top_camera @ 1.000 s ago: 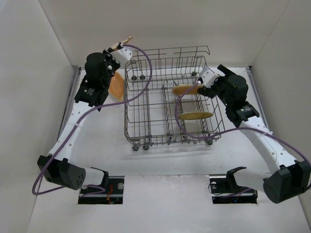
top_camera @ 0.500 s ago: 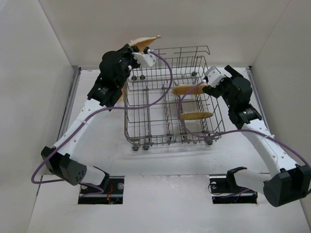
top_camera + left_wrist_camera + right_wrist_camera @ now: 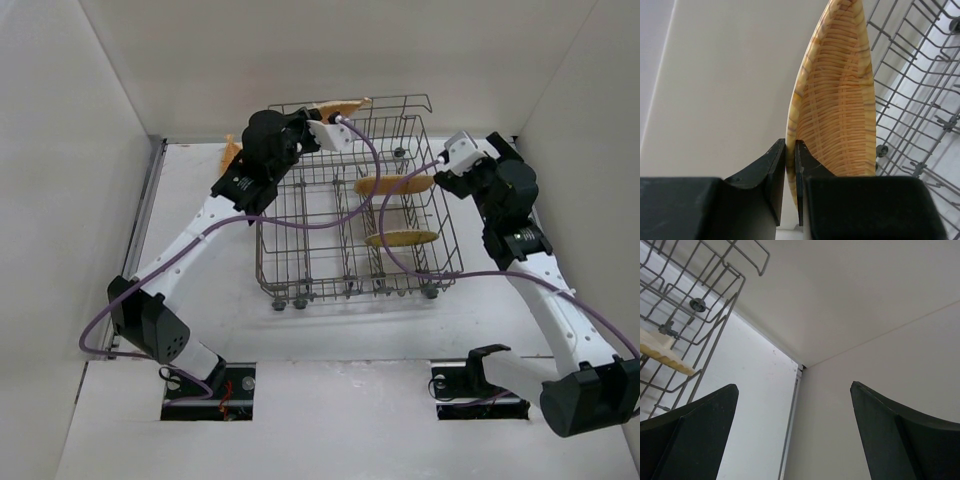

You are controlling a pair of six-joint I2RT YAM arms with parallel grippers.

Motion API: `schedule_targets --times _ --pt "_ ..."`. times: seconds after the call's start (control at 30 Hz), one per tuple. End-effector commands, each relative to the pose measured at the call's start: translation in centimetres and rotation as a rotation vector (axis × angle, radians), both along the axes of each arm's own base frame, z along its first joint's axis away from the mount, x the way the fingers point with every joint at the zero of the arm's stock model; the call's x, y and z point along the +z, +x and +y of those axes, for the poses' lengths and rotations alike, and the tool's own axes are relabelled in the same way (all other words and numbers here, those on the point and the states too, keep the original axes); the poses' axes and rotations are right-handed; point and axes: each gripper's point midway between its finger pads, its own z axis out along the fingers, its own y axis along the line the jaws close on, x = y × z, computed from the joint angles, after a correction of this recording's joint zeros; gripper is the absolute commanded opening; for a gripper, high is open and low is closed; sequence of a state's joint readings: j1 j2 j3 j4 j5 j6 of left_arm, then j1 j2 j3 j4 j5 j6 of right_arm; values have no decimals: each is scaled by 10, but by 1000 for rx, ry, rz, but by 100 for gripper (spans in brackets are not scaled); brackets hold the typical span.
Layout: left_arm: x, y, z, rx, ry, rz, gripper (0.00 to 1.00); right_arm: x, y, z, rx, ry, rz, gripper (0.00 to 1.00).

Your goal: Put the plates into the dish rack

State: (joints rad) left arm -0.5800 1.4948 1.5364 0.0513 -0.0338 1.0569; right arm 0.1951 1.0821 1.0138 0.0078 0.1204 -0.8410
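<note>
Fingers of the left gripper (image 3: 790, 150) pinch the rim of a woven-patterned plate (image 3: 840, 100), raised over the far edge of the dish rack (image 3: 345, 287). In the rack's right half stand two plates (image 3: 394, 184). A fourth plate (image 3: 231, 153) shows on the tabletop near the rack's far left corner. The right gripper (image 3: 794, 386) hangs wide open, empty, beside the rack's far right corner.

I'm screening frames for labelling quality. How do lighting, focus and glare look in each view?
Top external: soft even light, faint shadows, no glare, dish rack wires crisp. Left wrist: woven plate sharp, left claw a dark, featureless mass along the bottom. Right wrist: right claw dark and soft at the edges, dish rack's corner in focus, walls flat, low-contrast.
</note>
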Motion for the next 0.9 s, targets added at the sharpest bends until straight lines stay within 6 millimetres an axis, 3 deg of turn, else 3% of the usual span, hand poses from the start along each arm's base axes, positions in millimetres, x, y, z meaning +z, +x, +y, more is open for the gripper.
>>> schedule_targets --times 0.0,0.3,0.53,0.87 --pt "36 0 -4 -34 -115 -81 2 19 -6 -14 -47 30 -54 100" --pt "-22 20 -7 -35 -125 38 2 43 -13 -38 -126 52 -114 100" --pt "-73 21 -19 -68 -69 125 2 58 -15 -47 -158 69 -146 100" --pt "-105 19 -30 -105 44 151 2 52 -23 -51 -167 70 -142 100"
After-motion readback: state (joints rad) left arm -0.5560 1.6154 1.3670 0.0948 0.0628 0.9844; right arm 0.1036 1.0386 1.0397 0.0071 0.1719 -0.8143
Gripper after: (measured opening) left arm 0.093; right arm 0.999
